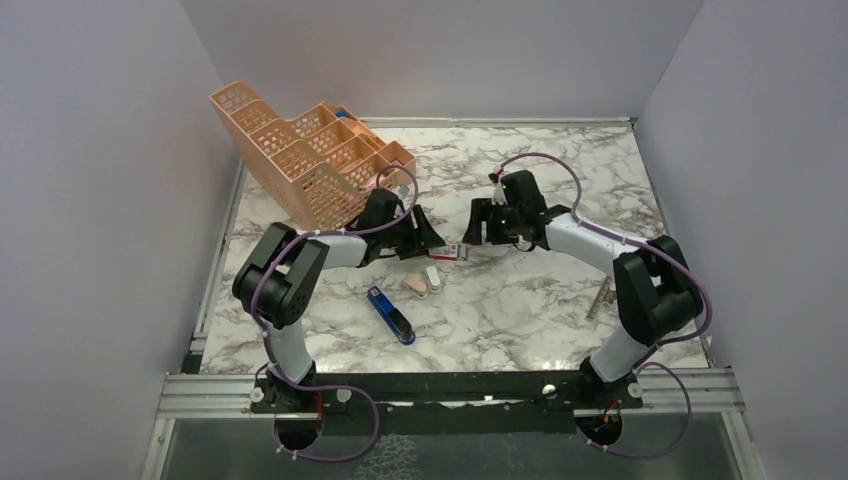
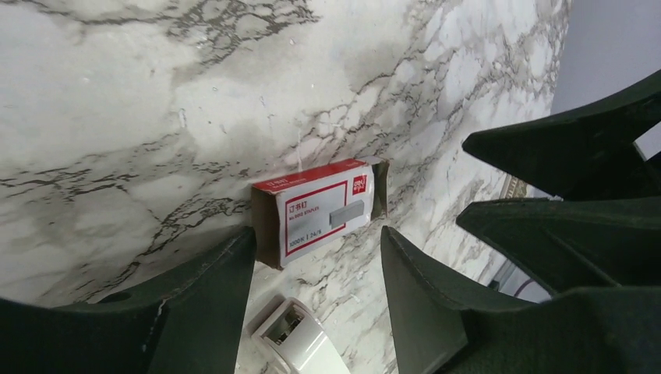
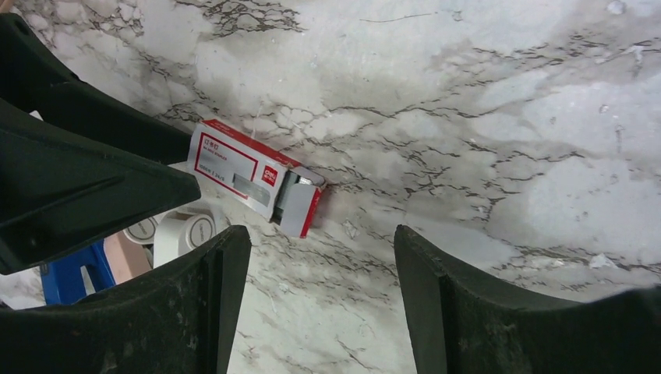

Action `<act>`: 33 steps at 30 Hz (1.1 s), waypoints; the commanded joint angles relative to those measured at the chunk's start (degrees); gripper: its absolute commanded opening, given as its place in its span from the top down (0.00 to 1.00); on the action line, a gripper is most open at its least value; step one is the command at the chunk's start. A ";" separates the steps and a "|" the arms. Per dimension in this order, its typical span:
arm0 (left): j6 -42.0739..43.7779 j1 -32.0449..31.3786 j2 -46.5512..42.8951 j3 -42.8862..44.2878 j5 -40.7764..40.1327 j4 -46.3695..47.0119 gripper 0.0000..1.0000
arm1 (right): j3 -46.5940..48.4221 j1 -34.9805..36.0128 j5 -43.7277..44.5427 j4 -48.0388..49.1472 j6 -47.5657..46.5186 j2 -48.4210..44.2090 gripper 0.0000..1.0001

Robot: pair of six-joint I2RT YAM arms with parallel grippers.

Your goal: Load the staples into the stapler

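Observation:
The red-and-white staple box [image 1: 450,251] lies on the marble between my two grippers; it also shows in the left wrist view [image 2: 319,209] and in the right wrist view [image 3: 242,169], where its end flap hangs open. A brown ribbed strip [image 1: 600,299] lies far right, next to the right arm. The blue stapler [image 1: 390,314] lies closed, nearer me than the box. My left gripper [image 1: 438,243] [image 2: 316,234] is open, just left of the box. My right gripper [image 1: 472,236] [image 3: 319,234] is open and empty, just right of it.
A small pink block [image 1: 415,286] and a small white block [image 1: 433,277] [image 2: 300,339] lie between the box and the stapler. The peach mesh organiser [image 1: 300,150] stands at the back left. Grey walls enclose the table on three sides.

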 commanded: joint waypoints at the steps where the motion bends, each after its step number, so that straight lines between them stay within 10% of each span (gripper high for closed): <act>1: 0.88 0.33 -2.06 -0.64 -4.07 -1.77 0.39 | 3.83 2.78 3.12 -2.64 2.10 2.86 0.28; 13: 2.60 0.33 -0.77 -0.22 -2.47 -0.25 0.58 | 9.61 7.18 12.10 -7.80 7.64 9.41 0.41; 33: 4.17 0.33 0.87 1.21 -2.22 -0.93 0.57 | 12.73 8.58 20.42 -15.25 9.13 11.81 0.59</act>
